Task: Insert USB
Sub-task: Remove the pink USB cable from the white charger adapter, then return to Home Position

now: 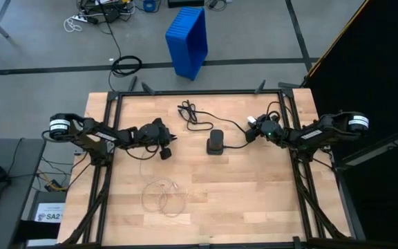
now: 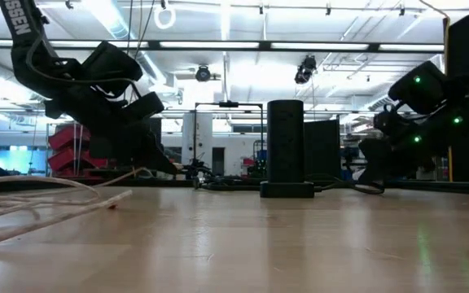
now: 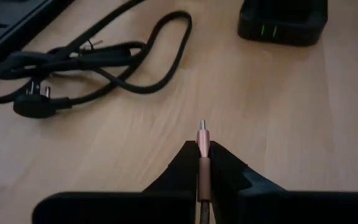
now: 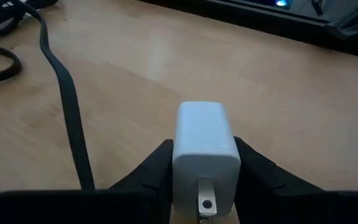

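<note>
My left gripper hovers left of the table's middle, shut on a rose-gold USB plug whose metal tip points forward past the fingers. The plug's pale cable lies in loose loops on the near part of the table. My right gripper, right of the middle, is shut on a white charger block. Between the two grippers a black power unit stands upright on the table, and its black cord lies coiled toward the far edge. My left gripper pinches the USB plug's rose-gold sleeve between its two fingers, which lie along the plug. The metal tip sticks out beyond the fingertips, clear of the table. The cable runs back under the gripper, out of sight. My right gripper pinches the white charger block by its two side faces, one finger on each side. The block's rounded end points forward past the fingertips. A metal prong shows at its rear, between the fingers. The block is lifted clear of the table.
A black mains plug lies on the wood at the end of the coiled cord. The black unit shows two green lights in the left wrist view. A black frame rail runs along the far edge. Bare wood spreads across the near right.
</note>
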Available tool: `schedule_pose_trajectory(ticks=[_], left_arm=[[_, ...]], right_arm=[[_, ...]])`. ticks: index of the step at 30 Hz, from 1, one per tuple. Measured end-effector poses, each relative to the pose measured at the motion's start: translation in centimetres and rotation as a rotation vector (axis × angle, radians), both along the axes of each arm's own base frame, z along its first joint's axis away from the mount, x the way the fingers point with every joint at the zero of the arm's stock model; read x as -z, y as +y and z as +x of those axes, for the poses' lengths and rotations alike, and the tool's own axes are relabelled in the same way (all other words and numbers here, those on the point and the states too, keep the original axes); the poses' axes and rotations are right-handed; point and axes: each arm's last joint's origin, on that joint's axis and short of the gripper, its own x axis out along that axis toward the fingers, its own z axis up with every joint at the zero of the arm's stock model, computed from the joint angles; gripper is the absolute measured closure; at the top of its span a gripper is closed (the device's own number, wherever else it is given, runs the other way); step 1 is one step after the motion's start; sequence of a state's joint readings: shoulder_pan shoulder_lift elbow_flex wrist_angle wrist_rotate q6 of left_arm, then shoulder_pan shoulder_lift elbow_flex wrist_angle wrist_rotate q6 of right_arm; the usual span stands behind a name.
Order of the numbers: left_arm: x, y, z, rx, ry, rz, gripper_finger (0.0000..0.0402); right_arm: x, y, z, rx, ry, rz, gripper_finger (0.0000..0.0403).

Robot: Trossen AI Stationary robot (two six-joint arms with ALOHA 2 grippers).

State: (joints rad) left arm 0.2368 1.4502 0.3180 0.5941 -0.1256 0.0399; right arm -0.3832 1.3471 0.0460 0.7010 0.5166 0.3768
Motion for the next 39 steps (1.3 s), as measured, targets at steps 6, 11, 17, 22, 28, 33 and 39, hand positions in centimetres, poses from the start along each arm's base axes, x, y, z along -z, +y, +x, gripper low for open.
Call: schedule_pose_trajectory(ticks=[6, 11, 17, 22, 28, 33, 39], left_arm=[[0.1, 0.1, -0.1, -0.017, 0.005, -0.019, 0.0401], [0.1, 0.1, -0.1, -0.018, 0.01, -0.022, 0.04], [0.1, 0.1, -0.1, -0.019, 0.004, -0.023, 0.0355], [0.1, 0.1, -0.1, -0.018, 0.001, -0.023, 0.0278], [-0.2, 0.2, 0.1, -0.036, -0.037, -0.016, 0.0209], [-2.9, 0.0, -0.3, -0.043, -0.174, -0.014, 0.0227], [-8.5, -1.5, -3.5, -0.004, -0.359, 0.02, 0.0351]], right_arm=[[-0.5, 0.0, 0.3, -0.043, -0.064, 0.0, 0.0201], [-1.7, 0.0, 0.6, -0.085, -0.132, -0.049, 0.0167], [-3.1, 0.0, 0.5, -0.099, -0.199, -0.107, 0.0153], [-4.2, 0.2, 0.4, -0.129, -0.262, -0.135, 0.0149], [-5.7, 0.6, 0.8, -0.322, -0.395, -0.157, 0.0162], [-7.3, 1.7, 1.0, -0.48, -0.495, -0.249, 0.0201], [-10.2, 2.8, -0.4, -0.528, -0.608, -0.412, 0.0277]])
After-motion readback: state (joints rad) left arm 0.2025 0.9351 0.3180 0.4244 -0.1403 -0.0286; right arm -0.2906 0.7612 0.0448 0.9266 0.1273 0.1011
